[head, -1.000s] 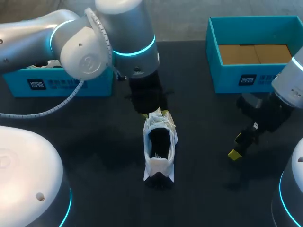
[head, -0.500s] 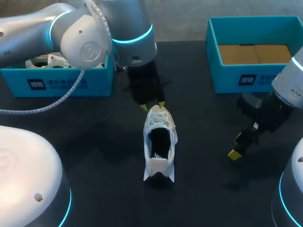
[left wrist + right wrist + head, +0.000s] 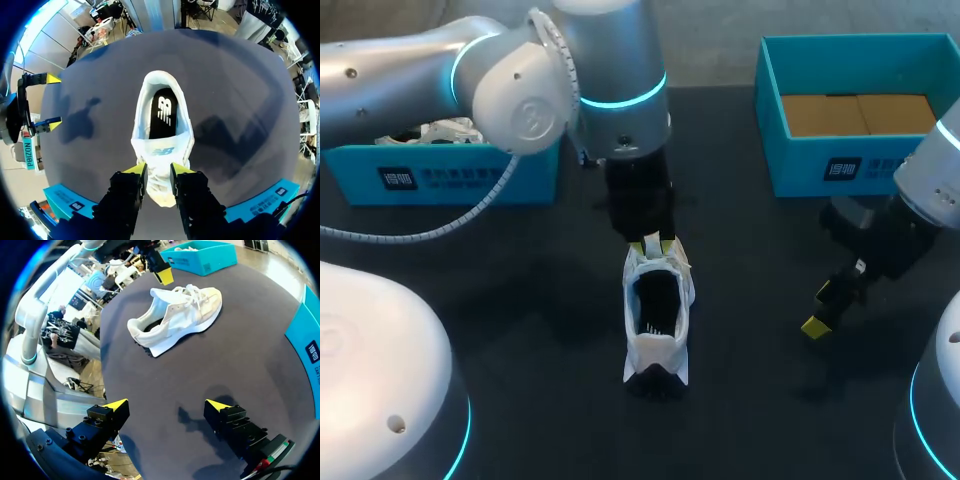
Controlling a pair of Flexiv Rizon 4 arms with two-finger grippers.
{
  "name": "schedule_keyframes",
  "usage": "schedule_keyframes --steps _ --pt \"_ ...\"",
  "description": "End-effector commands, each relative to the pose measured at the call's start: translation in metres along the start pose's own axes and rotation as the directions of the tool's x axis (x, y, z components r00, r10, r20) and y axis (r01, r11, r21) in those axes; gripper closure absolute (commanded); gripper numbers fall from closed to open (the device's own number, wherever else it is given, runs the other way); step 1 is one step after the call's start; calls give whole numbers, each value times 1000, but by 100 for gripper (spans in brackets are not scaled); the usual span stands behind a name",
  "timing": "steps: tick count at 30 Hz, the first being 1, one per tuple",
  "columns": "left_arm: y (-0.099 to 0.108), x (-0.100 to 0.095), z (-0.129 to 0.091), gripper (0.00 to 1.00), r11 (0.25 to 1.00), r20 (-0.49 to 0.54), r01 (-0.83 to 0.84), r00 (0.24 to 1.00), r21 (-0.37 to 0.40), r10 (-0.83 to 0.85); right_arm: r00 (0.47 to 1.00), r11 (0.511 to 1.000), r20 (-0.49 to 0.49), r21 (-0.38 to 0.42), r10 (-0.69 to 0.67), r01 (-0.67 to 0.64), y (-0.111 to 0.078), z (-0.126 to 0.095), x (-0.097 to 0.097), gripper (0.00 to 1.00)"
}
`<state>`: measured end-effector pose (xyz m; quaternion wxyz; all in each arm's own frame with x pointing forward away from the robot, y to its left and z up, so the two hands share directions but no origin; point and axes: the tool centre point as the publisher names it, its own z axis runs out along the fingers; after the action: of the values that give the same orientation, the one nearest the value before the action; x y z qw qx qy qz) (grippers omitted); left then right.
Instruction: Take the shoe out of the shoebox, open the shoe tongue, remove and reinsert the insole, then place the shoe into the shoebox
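Note:
A white shoe stands upright mid-table, its toe pointing away toward the far side, and a black insole lies inside it. My left gripper hangs over the toe end. In the left wrist view its fingers stand narrowly apart above the laced front, and I cannot tell whether they touch it. The right wrist view shows one of those yellow tips clear above the shoe. To the shoe's right, low over the table, my right gripper is wide open and empty.
A teal shoebox at the far left holds another white shoe. A second teal shoebox at the far right shows only a brown cardboard floor. Bare dark tabletop surrounds the shoe.
My left gripper's fingers have drawn closer together. It backed off a little from the toe, then came back over it, with the wrist shifted right. The shoe and right arm have not moved.

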<state>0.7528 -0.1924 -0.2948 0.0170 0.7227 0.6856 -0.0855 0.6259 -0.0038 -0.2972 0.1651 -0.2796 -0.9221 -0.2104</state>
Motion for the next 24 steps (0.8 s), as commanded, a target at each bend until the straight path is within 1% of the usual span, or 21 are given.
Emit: schedule_keyframes --steps 1,12,15,17,20,24 --pt "0 0 10 71 1000 9 0 1000 15 0 1000 1000 3 1 0 -1 -1 0 1 0" --pt "-18 1 32 72 997 8 -11 1000 77 11 1000 1000 3 1 0 -1 -1 0 1 0" --pt "-24 2 42 72 994 -10 -18 1000 104 19 1000 1000 3 1 0 -1 -1 0 1 0" --pt "-26 2 46 73 994 -14 -22 1000 108 23 1000 1000 3 1 0 -1 -1 0 1 0" --pt "-28 3 43 73 994 -12 -22 1000 108 23 1000 1000 3 1 0 -1 -1 0 1 0" --pt "-24 3 22 73 998 19 -22 1000 63 21 1000 1000 3 1 0 -1 -1 0 1 0"
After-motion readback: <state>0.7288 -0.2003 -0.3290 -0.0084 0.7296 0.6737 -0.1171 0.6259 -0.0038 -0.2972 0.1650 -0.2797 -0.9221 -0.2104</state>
